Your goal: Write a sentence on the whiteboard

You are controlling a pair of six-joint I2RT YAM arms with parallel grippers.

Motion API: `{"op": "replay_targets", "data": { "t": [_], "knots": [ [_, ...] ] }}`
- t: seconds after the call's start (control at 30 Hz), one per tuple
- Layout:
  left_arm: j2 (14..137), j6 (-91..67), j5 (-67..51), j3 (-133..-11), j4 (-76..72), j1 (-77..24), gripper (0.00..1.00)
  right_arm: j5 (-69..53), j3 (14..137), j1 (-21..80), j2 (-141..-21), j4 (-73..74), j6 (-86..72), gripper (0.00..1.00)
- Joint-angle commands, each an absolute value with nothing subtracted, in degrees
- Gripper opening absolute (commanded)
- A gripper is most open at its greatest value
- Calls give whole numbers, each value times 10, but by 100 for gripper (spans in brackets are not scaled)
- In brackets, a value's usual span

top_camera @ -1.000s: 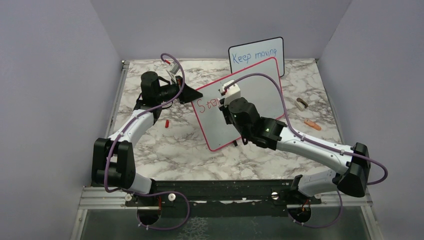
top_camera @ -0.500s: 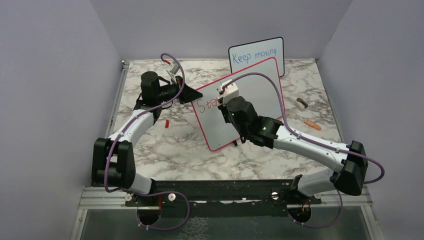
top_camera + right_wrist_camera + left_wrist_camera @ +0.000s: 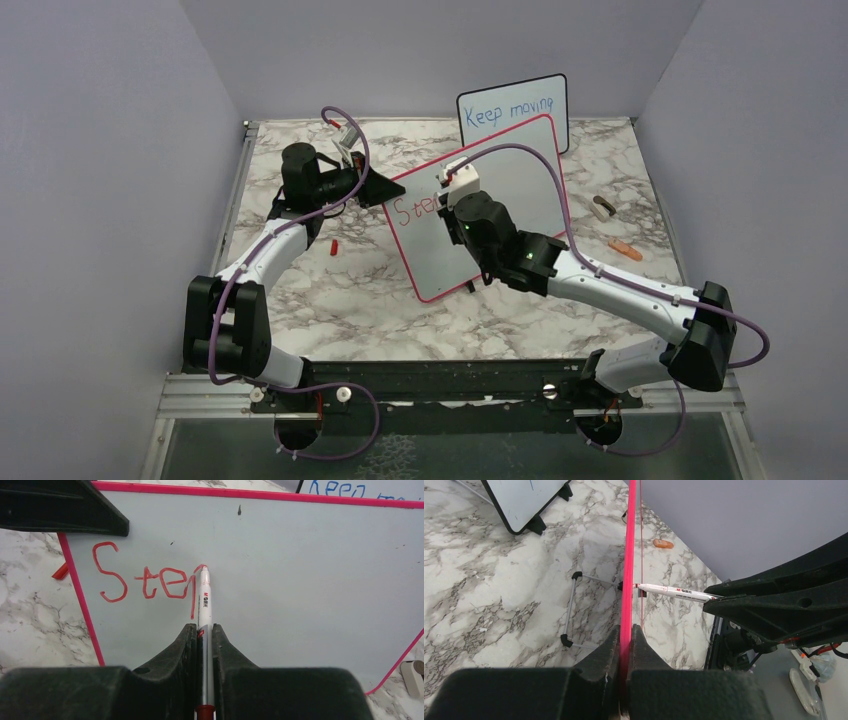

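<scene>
Pale lavender walls close in a marble-patterned table point(image 3: 350, 300) on three sides. Near the middle of it, a little toward the far edge, the whiteboard point(image 3: 520, 185) stands tilted back, its red-pink frame running at a slant to the table edges. From the left wrist the board shows edge-on, with a wire stand with black feet point(image 3: 570, 607) behind it. The left gripper point(image 3: 625, 632) is clenched on the frame at the board's upper left corner, one finger on each face. The right gripper point(image 3: 204, 627) is closed tight around a white marker point(image 3: 205, 595), whose tip touches the board's writing face. The sentence point(image 3: 145, 582) so far reads "Ste" in red, followed by a long downstroke and the start of a curve at its top, where the marker tip rests; the writing sits in the board's upper left part. Just behind the whiteboard, at the far edge of the table, a smaller black-framed board point(image 3: 515, 110) stands upright with "Keep moving" in blue. A small red piece point(image 3: 333, 246) lies on the table to the left of the whiteboard. Toward the right edge lie a small orange thing point(image 3: 624, 249) and, just beyond it, a brown and white thing point(image 3: 603, 207), both well apart from the board.
</scene>
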State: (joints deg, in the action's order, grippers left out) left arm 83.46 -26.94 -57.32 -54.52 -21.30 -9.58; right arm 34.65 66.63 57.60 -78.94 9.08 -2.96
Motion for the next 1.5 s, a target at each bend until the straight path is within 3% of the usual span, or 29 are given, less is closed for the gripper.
{"op": "replay_targets", "data": {
  "t": [0.0,0.9,1.47],
  "knots": [
    [845,-243,-593,-538,-170,-112,0,365,660,566,-783,119,-47,0],
    [844,-242,-592,-539,-167,-112,0,261,660,566,-781,155,-78,0],
    [841,-234,-592,-541,-157,-112,0,332,629,566,-723,140,-56,1]
  ]
}}
